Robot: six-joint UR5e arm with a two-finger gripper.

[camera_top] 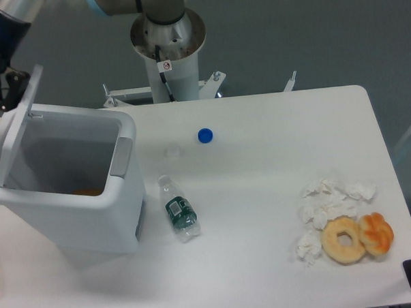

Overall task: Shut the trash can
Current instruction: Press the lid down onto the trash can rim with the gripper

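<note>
The large rectangular plastic trash can [77, 194] is white, with a grey front latch [121, 157] and something orange showing inside. The desk [274, 158] is plain white. A small round cap [205, 135] is bright blue. The clear plastic bottle [178, 208] wears a dark green label with a white patch. The crumpled tissues [327, 203] are white. The ring doughnut [343, 239] is pale tan; the twisted pastry [377, 233] beside it is orange. The end effector [1, 74] is black.
</note>
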